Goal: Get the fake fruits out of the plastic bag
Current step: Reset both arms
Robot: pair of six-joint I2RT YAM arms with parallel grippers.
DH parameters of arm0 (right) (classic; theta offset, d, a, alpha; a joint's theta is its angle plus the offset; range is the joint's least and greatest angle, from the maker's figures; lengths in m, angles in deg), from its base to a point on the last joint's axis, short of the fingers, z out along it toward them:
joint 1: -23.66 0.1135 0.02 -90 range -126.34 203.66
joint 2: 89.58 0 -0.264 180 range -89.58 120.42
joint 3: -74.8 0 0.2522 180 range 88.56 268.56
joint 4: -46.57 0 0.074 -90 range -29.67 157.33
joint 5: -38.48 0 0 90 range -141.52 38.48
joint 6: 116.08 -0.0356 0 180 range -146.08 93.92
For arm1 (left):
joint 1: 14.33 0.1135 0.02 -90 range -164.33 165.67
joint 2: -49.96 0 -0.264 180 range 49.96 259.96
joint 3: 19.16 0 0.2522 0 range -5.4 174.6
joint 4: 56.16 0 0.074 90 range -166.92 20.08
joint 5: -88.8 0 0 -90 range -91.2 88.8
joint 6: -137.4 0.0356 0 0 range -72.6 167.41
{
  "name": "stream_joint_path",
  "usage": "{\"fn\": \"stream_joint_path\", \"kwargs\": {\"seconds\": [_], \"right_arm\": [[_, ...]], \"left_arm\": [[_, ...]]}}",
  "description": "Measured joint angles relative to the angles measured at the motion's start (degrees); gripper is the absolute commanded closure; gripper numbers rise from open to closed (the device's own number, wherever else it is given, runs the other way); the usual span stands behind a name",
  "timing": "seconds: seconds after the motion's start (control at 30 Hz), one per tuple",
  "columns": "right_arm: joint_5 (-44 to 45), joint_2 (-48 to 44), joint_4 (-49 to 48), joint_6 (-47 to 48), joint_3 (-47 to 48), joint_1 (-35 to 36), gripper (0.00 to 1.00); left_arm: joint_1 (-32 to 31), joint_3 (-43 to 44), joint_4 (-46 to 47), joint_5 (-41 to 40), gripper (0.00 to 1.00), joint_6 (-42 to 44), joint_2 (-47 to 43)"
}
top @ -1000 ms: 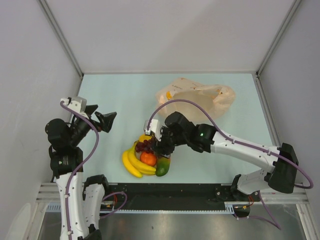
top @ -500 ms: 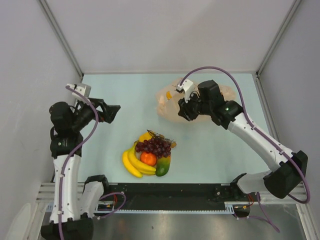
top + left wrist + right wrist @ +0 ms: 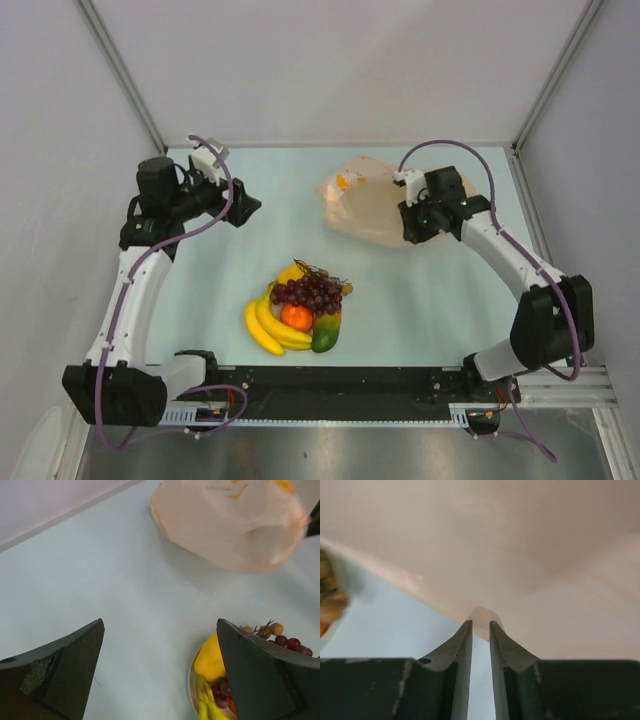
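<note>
I see my right gripper (image 3: 480,623) pinching the edge of the thin crinkly peach-beige plastic bag (image 3: 360,205), my left gripper (image 3: 160,622) spread wide, and the glossy plastic fake fruits (image 3: 300,310) heaped well apart from the bag, nearer the arms' bases.

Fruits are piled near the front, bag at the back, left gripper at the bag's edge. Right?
No: the right gripper is at the edge of the bag, as the right wrist view shows; the left gripper hangs open, away from it. The rest holds.
</note>
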Motion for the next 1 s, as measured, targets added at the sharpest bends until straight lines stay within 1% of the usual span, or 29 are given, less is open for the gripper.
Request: {"fn": "stream_joint_path", "kwargs": {"seconds": [0.1,0.2,0.23,0.3,0.33,0.4,0.47,0.53,0.6,0.73,0.87,1.0], "right_arm": [[0.0,4.3,-1.5,-0.7,0.0,-10.1,0.77],[0.0,5.2,-2.1,-2.1,0.2,-17.8,0.64],[-1.0,4.5,-2.1,-2.4,0.5,-20.2,0.52],[-4.3,1.9,-1.8,-2.6,0.7,-21.9,0.25],[-7.9,-0.9,-0.8,-1.7,0.7,-21.7,0.01],[-13.7,-6.7,-0.4,-1.6,0.2,-19.7,0.0],[-16.7,-15.3,-3.0,-2.8,-2.8,-15.0,0.0],[-14.4,-22.8,-4.1,-5.3,-5.9,-8.8,0.0],[-9.0,-26.1,-4.6,-7.5,-6.7,-3.5,0.0],[5.2,-25.9,-9.2,-10.8,-6.7,4.2,0.0],[15.5,-23.4,-13.1,-9.3,-6.7,11.0,0.0],[19.6,-23.2,-16.1,-4.1,-6.6,17.1,0.0]], "left_arm": [[-1.2,0.0,-1.0,-1.3,0.0,2.5,3.0],[-1.4,0.2,-1.5,-2.4,0.0,3.5,5.4],[-1.5,0.4,-1.9,-3.0,0.0,3.9,6.1],[-1.8,0.6,-2.5,-4.7,0.0,4.5,6.7],[-2.1,0.6,-2.5,-6.0,0.0,4.8,6.8],[-2.9,0.6,-2.3,-8.1,0.01,5.5,6.7],[-3.4,0.6,-1.7,-10.2,0.0,5.5,6.9],[-3.5,0.6,-0.6,-11.8,0.0,5.5,7.5],[-3.5,0.6,0.4,-12.9,0.0,5.5,8.4],[-3.5,1.7,0.9,-14.7,0.0,5.4,11.3],[-3.5,3.2,1.2,-15.3,0.0,4.9,13.3],[-3.5,3.4,2.4,-15.3,0.0,4.1,13.2]]}}
